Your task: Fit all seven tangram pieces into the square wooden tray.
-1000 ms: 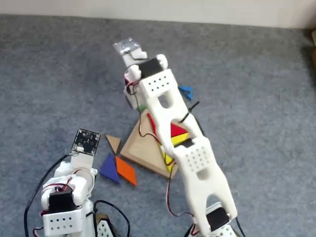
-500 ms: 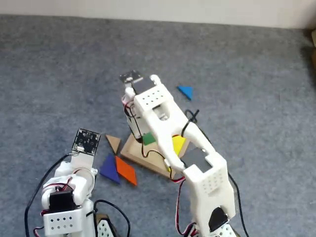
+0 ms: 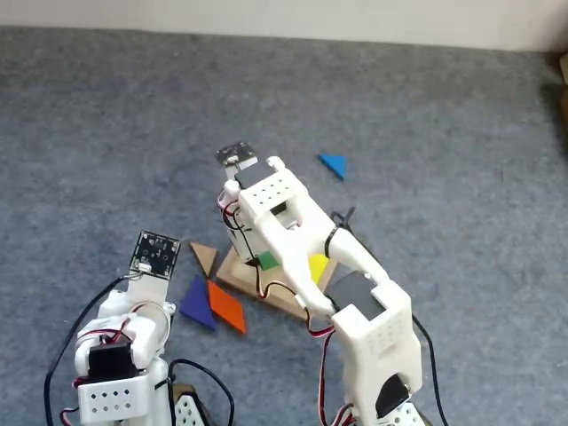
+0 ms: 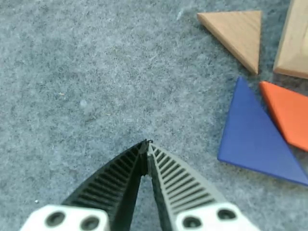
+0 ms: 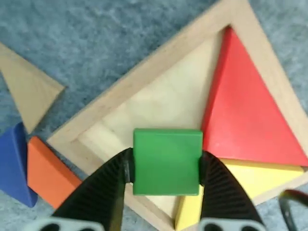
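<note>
I have the green square [image 5: 167, 161] clamped between the jaws of the right gripper [image 5: 167, 167], hanging over the bare floor of the tray [image 5: 144, 74], low in the middle of the high view, beside the seated red triangle [image 5: 245, 115] and yellow triangle [image 5: 250, 178]. I judge this the placing step: next, lower it flat against them and release. The left gripper [image 4: 146, 149], jaws together, rests on the carpet [image 4: 96, 72] near the blue triangle [image 4: 255, 134].

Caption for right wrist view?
Right gripper holds green square piece over square wooden tray, beside red triangle and yellow triangle inside.
</note>
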Tool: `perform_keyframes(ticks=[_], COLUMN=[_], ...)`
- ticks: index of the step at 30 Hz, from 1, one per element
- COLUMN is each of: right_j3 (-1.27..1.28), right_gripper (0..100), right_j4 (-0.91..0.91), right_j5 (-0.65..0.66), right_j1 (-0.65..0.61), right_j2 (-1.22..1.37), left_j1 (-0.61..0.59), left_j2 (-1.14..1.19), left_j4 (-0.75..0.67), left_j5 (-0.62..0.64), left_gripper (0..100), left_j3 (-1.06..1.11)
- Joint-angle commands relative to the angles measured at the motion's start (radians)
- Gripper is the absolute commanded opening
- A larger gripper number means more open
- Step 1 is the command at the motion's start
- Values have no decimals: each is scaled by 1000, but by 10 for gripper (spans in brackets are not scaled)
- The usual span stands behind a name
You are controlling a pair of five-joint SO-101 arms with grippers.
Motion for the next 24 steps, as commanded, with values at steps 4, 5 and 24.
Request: perform_keyframes(ticks=[4,5,24], right_j3=[-13,-15,-117], right_gripper=[158,170,200], right_j4=[90,99,125], right_j5=[-12,-12,-12], right_j1=[-24,-25,-42], right_j2=[-67,-67,-65], left_j1=[-16,-16,-16], left_j2=[-30,-30,-30], left_j4=[9,9,9], left_j5=[-9,-9,-9], left_gripper=[5,5,5], left_j3=[21,21,21])
